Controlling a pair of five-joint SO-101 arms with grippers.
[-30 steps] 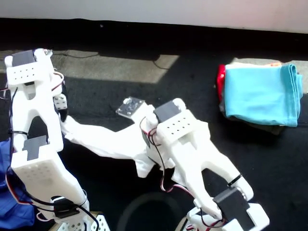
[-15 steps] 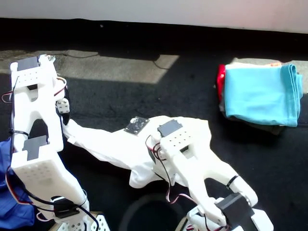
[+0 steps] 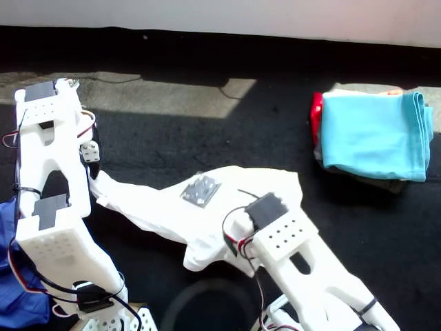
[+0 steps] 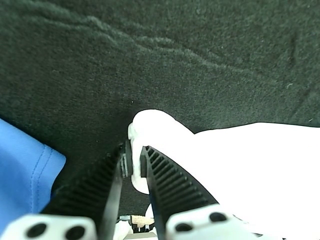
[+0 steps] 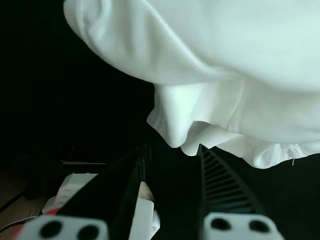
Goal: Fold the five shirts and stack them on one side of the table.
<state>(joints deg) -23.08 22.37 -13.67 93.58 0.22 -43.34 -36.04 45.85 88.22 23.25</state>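
Observation:
A white shirt (image 3: 207, 207) lies stretched across the dark table, crumpled. My left gripper (image 4: 133, 159) is shut on one end of the shirt (image 4: 240, 170); in the high view this gripper (image 3: 91, 174) sits at the shirt's left tip. My right gripper (image 5: 172, 150) stands open just short of the shirt's hem (image 5: 200, 135), nothing between its fingers. The right arm (image 3: 282, 238) lies over the shirt's near edge. A blue shirt (image 3: 14, 276) is bunched at the near left.
A stack of folded shirts stands at the far right, turquoise one (image 3: 372, 134) on top and a red edge (image 3: 315, 116) below. A black cable (image 3: 227, 88) runs along the back. Bare dark table (image 3: 275, 124) lies between the white shirt and the stack.
My right arm has drawn back toward the table's near edge and come off the shirt. The shirt's middle has dropped and shifted nearer. The left arm has barely moved.

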